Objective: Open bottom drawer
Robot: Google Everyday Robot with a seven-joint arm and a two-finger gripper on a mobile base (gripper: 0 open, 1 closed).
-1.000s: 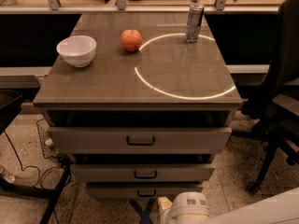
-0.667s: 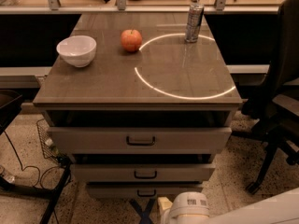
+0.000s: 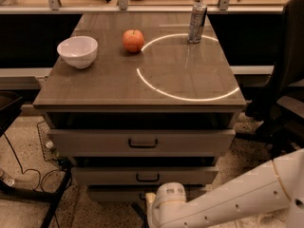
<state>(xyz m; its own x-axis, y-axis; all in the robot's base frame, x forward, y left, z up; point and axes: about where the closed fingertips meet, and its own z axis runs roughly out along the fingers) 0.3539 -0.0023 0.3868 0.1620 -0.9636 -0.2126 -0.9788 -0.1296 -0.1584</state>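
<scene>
The bottom drawer [image 3: 107,194] is the lowest, shallowest grey-beige front of the three under the brown table top. It sits about flush, set back under the middle drawer [image 3: 95,175]. Its dark handle is mostly hidden behind my wrist. My gripper [image 3: 140,211] is out of view. The white wrist [image 3: 167,199] and arm [image 3: 247,194] reach in from the lower right.
The top drawer [image 3: 142,143] stands out furthest, with a dark loop handle. On the table top [image 3: 109,82] are a white bowl [image 3: 77,51], a red apple [image 3: 133,40] and a can [image 3: 197,22]. A dark chair [image 3: 285,94] stands right; a wire basket and cables [image 3: 45,141] lie left.
My wrist and arm have moved left and down, from right of the drawer's centre to in front of its handle. The drawers have not moved.
</scene>
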